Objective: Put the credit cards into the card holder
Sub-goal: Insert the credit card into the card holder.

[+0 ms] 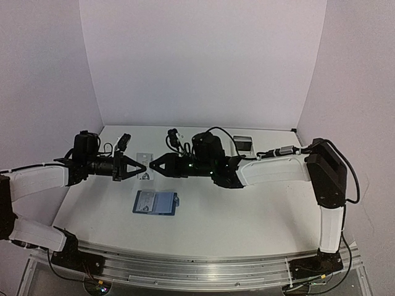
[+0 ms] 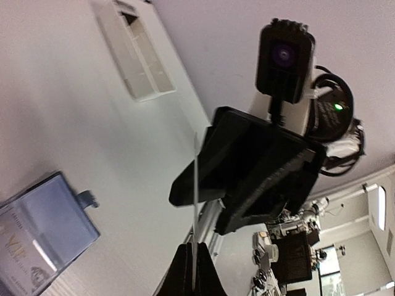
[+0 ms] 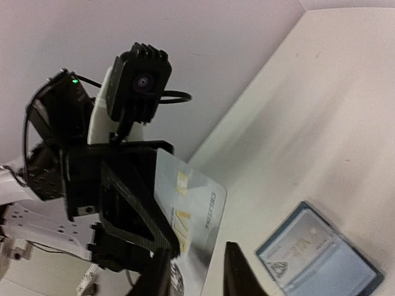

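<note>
Seen from above, the left arm reaches in from the left edge over a white table (image 1: 247, 209), with pale walls around it; the left gripper (image 1: 139, 167) points to the right and is clenched on a credit card (image 1: 145, 176), a thin pale card lifted above the table; in the left wrist view the card is seen edge-on, a fine white line pinched between the two dark fingertips; just to the right of the card, tip to tip with the left one, the right gripper (image 1: 153, 166) points leftward; in the right wrist view its two fingers stand parted, with the card's lower corner reaching down into the gap between them, and the finger on the right side of that view is clear of the card, so these jaws look released rather than gripping; the card's face there shows pale print and a small yellow patch; below the two grippers, nearer the arm bases, the card holder (image 1: 155, 202), a small blue wallet, lies opened flat on the table, apart from both grippers, its snap tab on the right edge and a paler printed panel on its left half; whether that panel is another card I cannot tell; farther right the right arm stretches back to its base; in the left wrist view a long white tray (image 2: 151, 89) lies on the table, well apart from the wallet.
</note>
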`<action>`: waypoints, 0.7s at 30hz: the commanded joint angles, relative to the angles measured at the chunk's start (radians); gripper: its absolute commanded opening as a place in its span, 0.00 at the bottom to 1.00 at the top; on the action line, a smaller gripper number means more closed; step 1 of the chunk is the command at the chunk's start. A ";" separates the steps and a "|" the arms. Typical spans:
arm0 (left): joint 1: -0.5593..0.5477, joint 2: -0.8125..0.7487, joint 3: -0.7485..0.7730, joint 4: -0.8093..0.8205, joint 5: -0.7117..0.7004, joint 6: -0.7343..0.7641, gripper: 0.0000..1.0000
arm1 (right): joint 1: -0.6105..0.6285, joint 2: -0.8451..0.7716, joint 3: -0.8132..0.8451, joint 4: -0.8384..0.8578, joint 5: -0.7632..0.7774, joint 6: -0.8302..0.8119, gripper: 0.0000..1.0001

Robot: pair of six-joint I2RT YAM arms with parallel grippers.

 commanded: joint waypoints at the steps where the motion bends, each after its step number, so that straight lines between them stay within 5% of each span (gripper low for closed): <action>1: 0.001 0.094 0.023 -0.269 -0.270 0.097 0.00 | 0.004 0.043 0.020 -0.297 0.210 0.066 0.32; 12: -0.136 0.279 0.005 -0.142 -0.460 0.159 0.00 | 0.020 0.171 0.090 -0.458 0.216 0.208 0.25; 21: -0.175 0.305 -0.001 -0.171 -0.580 0.152 0.00 | 0.043 0.218 0.251 -0.761 0.408 0.114 0.42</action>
